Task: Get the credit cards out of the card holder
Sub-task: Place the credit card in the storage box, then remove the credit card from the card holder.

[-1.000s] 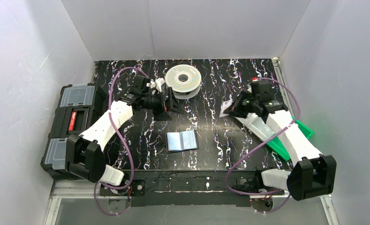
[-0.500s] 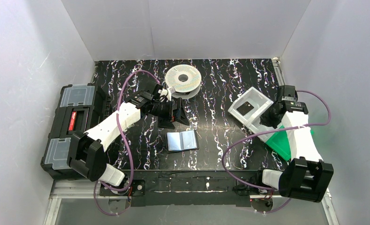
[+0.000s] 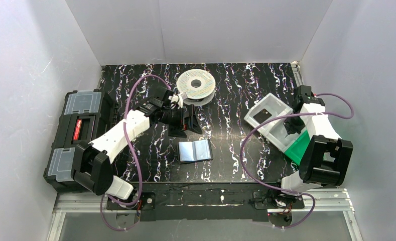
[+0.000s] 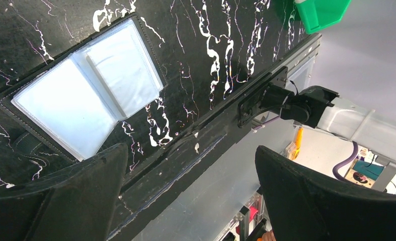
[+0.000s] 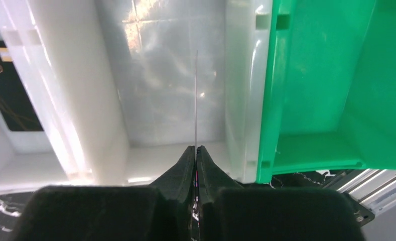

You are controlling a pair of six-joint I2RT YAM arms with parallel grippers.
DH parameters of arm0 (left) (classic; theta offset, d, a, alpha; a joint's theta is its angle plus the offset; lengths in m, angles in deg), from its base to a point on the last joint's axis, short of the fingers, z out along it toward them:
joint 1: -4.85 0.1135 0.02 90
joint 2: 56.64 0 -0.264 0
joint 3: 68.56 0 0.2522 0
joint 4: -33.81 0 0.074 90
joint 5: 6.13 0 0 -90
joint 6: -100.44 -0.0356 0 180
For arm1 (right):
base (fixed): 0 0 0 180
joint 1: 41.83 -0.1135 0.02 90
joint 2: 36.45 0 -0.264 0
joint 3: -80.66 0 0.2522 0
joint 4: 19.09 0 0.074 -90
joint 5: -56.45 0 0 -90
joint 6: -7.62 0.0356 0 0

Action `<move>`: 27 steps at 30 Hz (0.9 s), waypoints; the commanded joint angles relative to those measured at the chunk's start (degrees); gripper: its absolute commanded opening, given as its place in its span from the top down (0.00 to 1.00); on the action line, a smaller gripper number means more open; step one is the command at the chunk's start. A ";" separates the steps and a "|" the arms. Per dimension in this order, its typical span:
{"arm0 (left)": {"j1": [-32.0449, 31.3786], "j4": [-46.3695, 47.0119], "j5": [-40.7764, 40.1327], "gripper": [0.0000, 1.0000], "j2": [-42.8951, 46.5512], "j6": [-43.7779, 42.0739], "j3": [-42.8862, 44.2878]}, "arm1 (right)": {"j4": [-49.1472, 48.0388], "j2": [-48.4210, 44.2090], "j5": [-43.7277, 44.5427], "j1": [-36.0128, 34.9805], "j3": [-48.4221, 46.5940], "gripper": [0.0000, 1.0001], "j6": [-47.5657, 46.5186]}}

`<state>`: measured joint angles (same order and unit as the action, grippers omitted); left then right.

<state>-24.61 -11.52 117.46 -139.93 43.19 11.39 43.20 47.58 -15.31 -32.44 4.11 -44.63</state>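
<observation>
Credit card being pinched at one edge by the tightly closed right claw, standing edge-on above a compartment of the white divided tray, beside the green bin. Lying in the neighbouring compartment: black VIP card. Judging by the hairline profile: light, stiff, slick plastic, likely skating away if dropped flat; best taking hold across both faces near one edge, as now. Probably calling for a low, gentle release over the tray floor. Resting open on the table: card holder, clear sleeves looking empty in the left wrist view. Hovering near it, jaws spread wide and holding nothing: left claw.
</observation>
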 commanded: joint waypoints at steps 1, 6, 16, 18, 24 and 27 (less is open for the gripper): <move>-0.08 -0.95 1.05 0.02 3.79 -0.94 0.46 | -2.24 2.44 3.96 0.29 -1.77 0.87 0.26; -0.10 -0.59 1.03 0.02 4.53 -0.70 -0.64 | -3.89 4.24 1.37 0.37 -1.60 0.76 -0.01; -0.08 -0.06 0.59 0.02 5.33 -0.24 -2.20 | -1.59 -2.11 -10.77 -1.00 -2.67 0.46 -0.96; -0.08 0.34 0.51 0.02 5.19 0.23 -2.66 | -0.44 -4.91 -13.19 -3.68 -2.07 0.37 -0.47; -0.16 0.55 -1.08 0.02 4.31 1.26 -3.79 | 3.51 -14.06 -16.07 -20.22 2.36 0.28 3.72; -0.40 0.55 -3.09 0.02 3.01 1.50 -4.65 | 2.96 -19.35 -17.79 -27.13 5.58 0.27 6.32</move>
<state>-24.63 -10.39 116.78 -137.11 44.31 7.92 42.89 34.20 -29.78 -52.99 6.02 -42.31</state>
